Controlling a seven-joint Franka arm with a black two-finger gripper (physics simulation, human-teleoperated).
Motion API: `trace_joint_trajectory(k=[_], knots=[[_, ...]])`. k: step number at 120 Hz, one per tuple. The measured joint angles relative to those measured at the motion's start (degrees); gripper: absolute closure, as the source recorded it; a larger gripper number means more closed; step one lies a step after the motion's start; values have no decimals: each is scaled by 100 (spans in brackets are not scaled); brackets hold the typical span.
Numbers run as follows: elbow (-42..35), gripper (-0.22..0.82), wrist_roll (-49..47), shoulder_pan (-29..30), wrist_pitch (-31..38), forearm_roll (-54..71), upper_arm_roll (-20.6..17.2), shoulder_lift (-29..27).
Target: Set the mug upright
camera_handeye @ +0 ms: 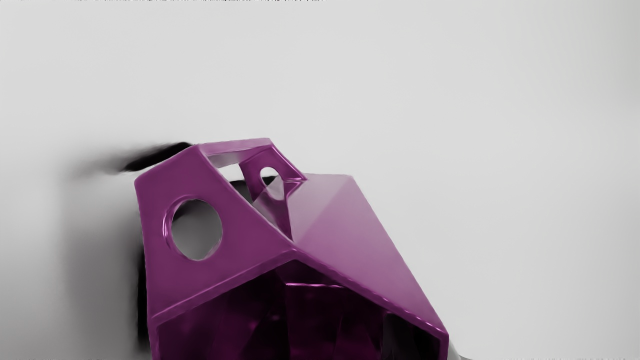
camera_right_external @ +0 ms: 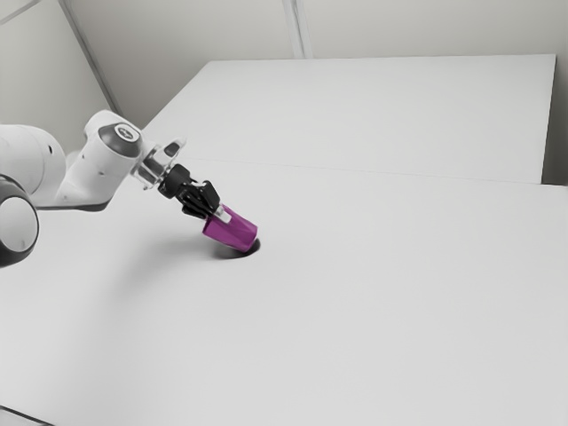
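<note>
At the rim of the tilted mug, the pincer grips its wall, one fingertip mostly hidden.

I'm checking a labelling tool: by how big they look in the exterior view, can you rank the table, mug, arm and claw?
1. Table
2. Arm
3. Mug and claw: too alike to rank

Purple faceted mug tilted on smooth white bench, end toward the exterior view's left raised. Black two-finger jaws closed on mug's raised end. White rounded robot arm reaches in from mug's exterior-view left. Dark shadow under mug. Thin dark line well apart, nearer camera than mug.
</note>
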Motion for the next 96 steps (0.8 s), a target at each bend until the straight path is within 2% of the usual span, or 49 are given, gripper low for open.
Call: trace_joint_trajectory(k=[32,51,60,70,86,96], knots=[[-63,78,-111,-398,6,523,49,-605],[-90,78,-381,-875,146,1634,69,-946],[-330,78,-592,-1117,290,2268,86,-1169],[-615,79,-879,-1691,437,3000,419,-1407],[-1370,79,-1365,-2407,871,4075,726,-1870],[-1656,79,-1674,-2728,1177,4523,901,-1969]])
